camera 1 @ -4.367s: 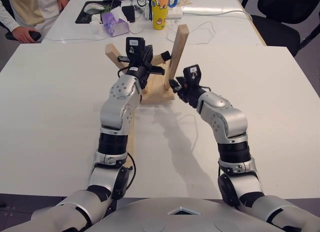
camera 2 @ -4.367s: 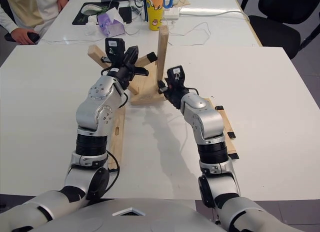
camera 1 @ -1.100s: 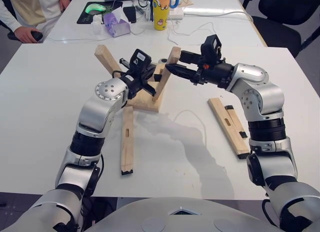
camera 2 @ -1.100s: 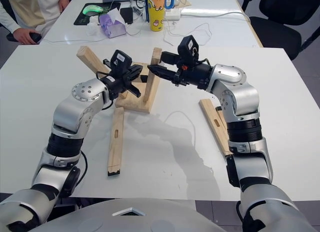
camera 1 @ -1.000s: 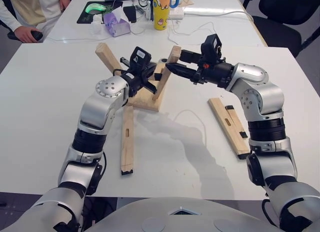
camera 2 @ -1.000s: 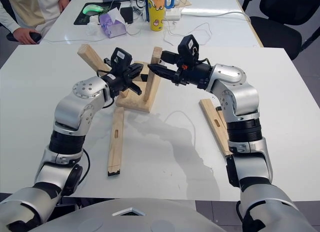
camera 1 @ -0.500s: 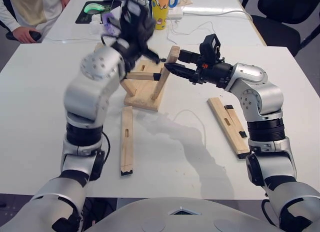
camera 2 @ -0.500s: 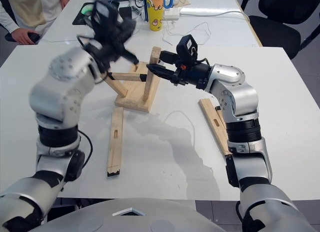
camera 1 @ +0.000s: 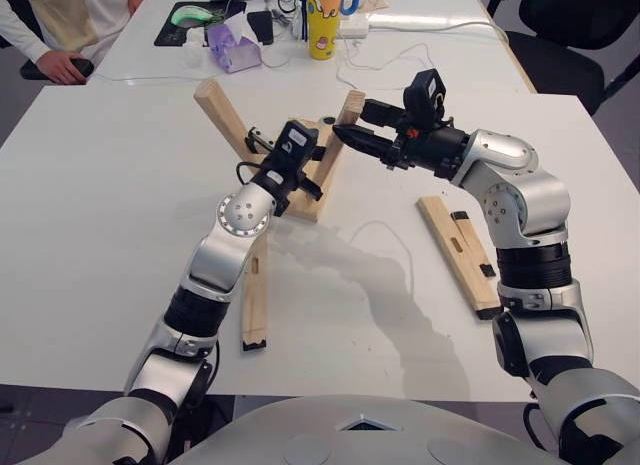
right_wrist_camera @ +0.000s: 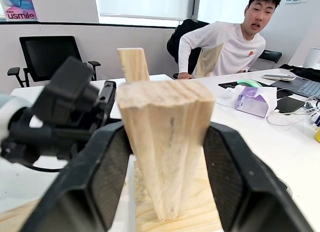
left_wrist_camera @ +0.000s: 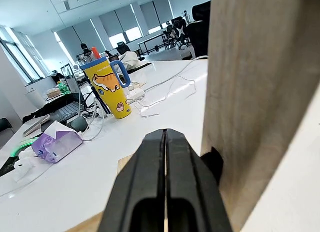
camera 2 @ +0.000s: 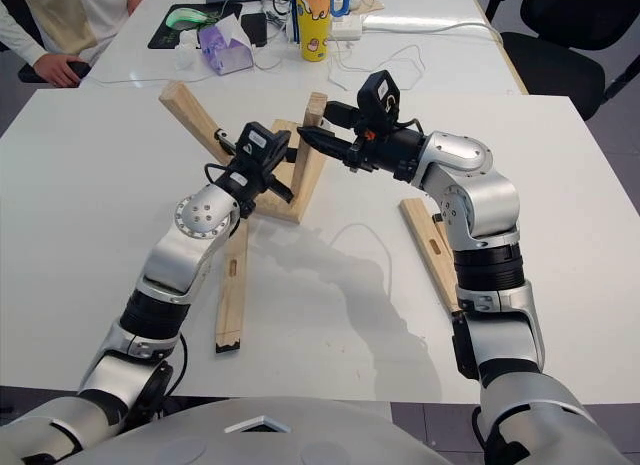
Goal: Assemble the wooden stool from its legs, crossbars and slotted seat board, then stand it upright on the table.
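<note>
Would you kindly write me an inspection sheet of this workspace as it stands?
Surface: white table.
Job's things: seat board lies flat with the left-hand leg and right-hand leg tilted up from it; left loose bar and right loose bar lie flat, apart.
Clutter: yellow mug and purple tissue pack on the far table.
Grippers: left gripper shut, empty, beside a leg; right gripper clamps the right-hand leg near its top.
Cables: white cable on the far table.
Surroundings: office chair.

Left gripper (left_wrist_camera: 165, 137), fingers pressing together; wooden leg (left_wrist_camera: 260, 92) standing just beside it; yellow mug (left_wrist_camera: 111, 90) sitting beyond.
</note>
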Available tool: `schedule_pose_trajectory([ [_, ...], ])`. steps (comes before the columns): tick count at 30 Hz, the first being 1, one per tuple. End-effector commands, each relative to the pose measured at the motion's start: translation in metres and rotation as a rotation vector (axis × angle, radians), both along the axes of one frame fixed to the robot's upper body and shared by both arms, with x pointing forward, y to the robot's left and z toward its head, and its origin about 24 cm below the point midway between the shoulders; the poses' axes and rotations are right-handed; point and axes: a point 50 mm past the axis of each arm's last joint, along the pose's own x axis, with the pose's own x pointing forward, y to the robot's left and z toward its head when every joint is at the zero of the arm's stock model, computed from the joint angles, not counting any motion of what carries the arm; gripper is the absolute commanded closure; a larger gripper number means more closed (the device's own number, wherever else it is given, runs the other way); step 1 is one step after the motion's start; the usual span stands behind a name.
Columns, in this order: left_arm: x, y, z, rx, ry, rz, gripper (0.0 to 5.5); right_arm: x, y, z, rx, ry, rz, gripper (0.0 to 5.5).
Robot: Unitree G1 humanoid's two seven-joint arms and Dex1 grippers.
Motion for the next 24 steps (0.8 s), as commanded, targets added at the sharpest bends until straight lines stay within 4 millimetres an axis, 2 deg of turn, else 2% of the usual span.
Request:
schedule_pose_trajectory([
  [1, 0.002, 0.014, 0.045, -0.049, -0.171, 0.035, 5.50, 0.000, -0.001, -0.006, -0.032, 0.020, -0.004, 3.32],
  [3, -0.001, 0.026, 0.069, -0.126, -0.241, 0.066, 5.50, 0.000, -0.002, -0.006, -0.036, 0.018, -0.010, 3.32],
  [6, -0.006, 0.057, 0.109, -0.286, -0.345, 0.144, 5.50, 0.000, -0.004, -0.007, -0.035, 0.026, -0.022, 3.32],
  [8, -0.006, 0.077, 0.120, -0.333, -0.371, 0.200, 5.50, -0.002, -0.006, -0.009, -0.032, 0.044, -0.016, 3.32],
  [9, -0.004, 0.084, 0.121, -0.343, -0.365, 0.218, 5.50, -0.002, -0.007, -0.010, -0.029, 0.053, -0.016, 2.96],
  [14, 0.004, 0.111, 0.098, -0.296, -0.304, 0.323, 5.50, -0.003, -0.008, -0.009, -0.021, 0.059, -0.016, 2.29],
  [19, 0.007, 0.140, 0.078, -0.252, -0.254, 0.417, 5.50, -0.005, -0.014, -0.009, -0.068, 0.036, -0.018, 2.29],
  [22, 0.006, 0.165, 0.061, -0.143, -0.222, 0.490, 5.50, -0.008, -0.019, -0.019, -0.126, 0.050, -0.024, 2.29],
  [24, 0.004, 0.187, 0.039, -0.071, -0.139, 0.524, 5.50, -0.011, -0.022, -0.032, -0.184, 0.072, -0.034, 2.29],
])
